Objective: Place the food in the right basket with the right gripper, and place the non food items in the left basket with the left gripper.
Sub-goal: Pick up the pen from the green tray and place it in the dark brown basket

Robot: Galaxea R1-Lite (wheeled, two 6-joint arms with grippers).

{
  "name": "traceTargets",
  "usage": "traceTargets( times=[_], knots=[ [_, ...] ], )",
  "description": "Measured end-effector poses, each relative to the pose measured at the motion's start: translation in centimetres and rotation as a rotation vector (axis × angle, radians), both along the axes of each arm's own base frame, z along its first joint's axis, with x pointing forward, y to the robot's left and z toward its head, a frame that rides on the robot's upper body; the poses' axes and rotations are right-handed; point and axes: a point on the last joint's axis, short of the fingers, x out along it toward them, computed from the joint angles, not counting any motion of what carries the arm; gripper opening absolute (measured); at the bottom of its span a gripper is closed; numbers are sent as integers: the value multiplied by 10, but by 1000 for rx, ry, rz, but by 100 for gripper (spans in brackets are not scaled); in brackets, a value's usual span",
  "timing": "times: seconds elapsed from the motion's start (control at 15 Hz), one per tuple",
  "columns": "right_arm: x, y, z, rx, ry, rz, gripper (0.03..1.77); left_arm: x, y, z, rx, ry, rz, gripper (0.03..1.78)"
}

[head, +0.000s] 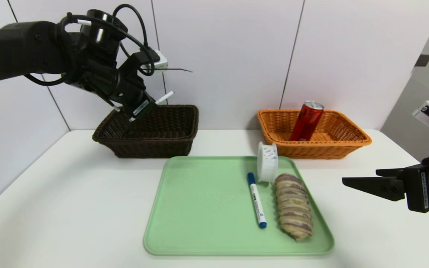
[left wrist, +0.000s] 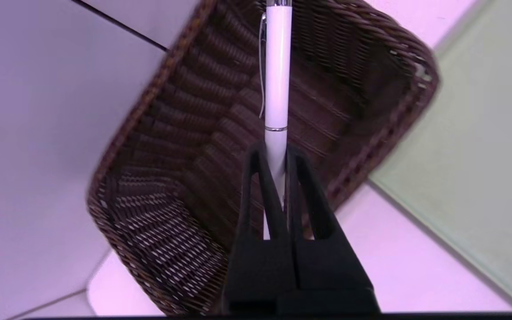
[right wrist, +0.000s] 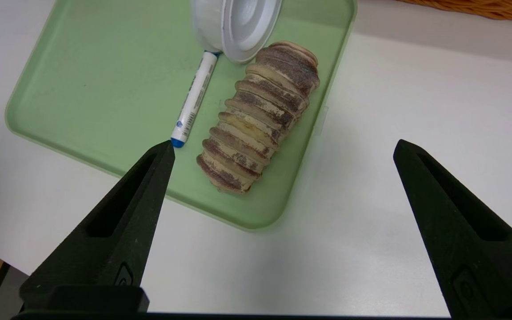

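While the left end effector (head: pixel 140 108) hangs at the upper left of the head view, above the near-left rim of the dark brown basket (head: pixel 169 143), its jaws are pinched tight on a white pen (head: pixel 164 98) that sticks out up and to the right. At the right edge of the same view the right end effector (head: pixel 363 184) hovers over the white counter (head: pixel 69 208), jaws spread wide with nothing in them. A green tray (head: pixel 199 208) lies at centre; on its right part rest a blue-capped marker (head: pixel 256 200), a striped bread roll (head: pixel 293 206) just to the right of it, and a white tape roll (head: pixel 267 161) standing on edge at the tray's far rim. Behind it, at upper right, an orange basket (head: pixel 352 137) holds a red can (head: pixel 307 121) leaning inside.

From the left wrist view, the closed jaws clamp the pen (left wrist: pixel 277 84) at its lower end, the barrel running up the frame over the brown basket's (left wrist: pixel 158 178) woven interior.

From the right wrist view, the two black fingers (right wrist: pixel 118 235) stand far apart at the bottom of the frame, with the bread roll (right wrist: pixel 258 118), marker (right wrist: pixel 192 100) and tape roll (right wrist: pixel 238 22) on the tray (right wrist: pixel 82 89) above them.
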Motion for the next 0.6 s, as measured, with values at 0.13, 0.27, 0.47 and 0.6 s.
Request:
traceTargets(
  times=[0.13,0.27,0.47,0.6],
  knots=[
    [0,0,-1,-1,2,0,170,17,4,-8,70,-58,21,5],
    [0,0,-1,-3,4,0,170,30,8,-21,124,-68,31,5],
    [-1,0,-2,-3,7,0,170,46,17,-39,162,-47,38,5],
    [-1,0,-3,-2,10,1,170,56,21,-50,166,-33,53,5]
  ],
)
